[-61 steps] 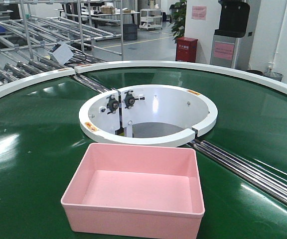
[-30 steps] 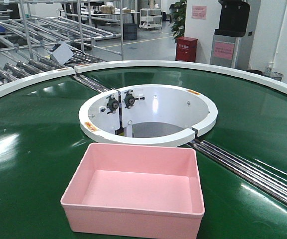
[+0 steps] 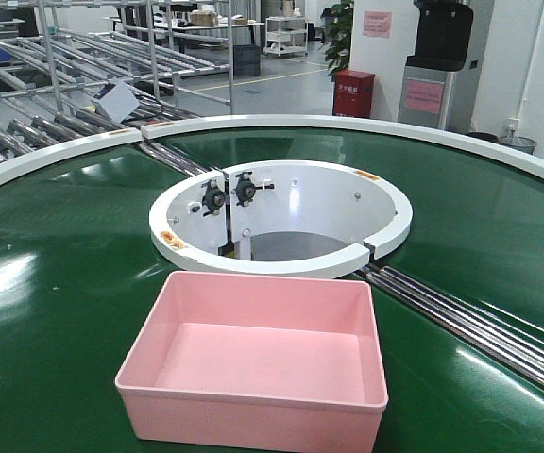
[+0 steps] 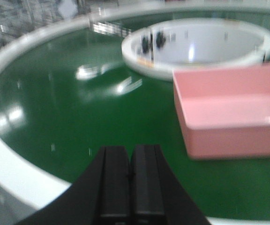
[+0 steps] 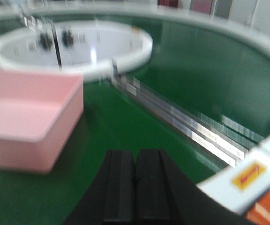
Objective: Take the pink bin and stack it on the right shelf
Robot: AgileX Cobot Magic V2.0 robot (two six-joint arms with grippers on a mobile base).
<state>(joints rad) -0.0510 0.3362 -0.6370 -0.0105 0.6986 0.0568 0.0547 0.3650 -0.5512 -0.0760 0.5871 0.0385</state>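
Observation:
The pink bin [image 3: 258,354] is a shallow, empty pale pink tub sitting on the green conveyor belt [image 3: 55,283] at the near middle. It shows at the right of the left wrist view [image 4: 231,110] and at the left of the right wrist view [image 5: 29,119]. My left gripper [image 4: 130,150] is shut and empty, raised well above belt height to the bin's left. My right gripper [image 5: 135,154] is shut and empty, raised well above belt height to the bin's right. Neither touches the bin. The right shelf is out of view.
A white ring housing [image 3: 281,222] stands behind the bin at the belt's centre. Steel rollers [image 3: 480,326] run to the right of the bin. The white outer rim [image 5: 247,176] lies close to the right gripper. Roller racks [image 3: 55,85] stand at the far left.

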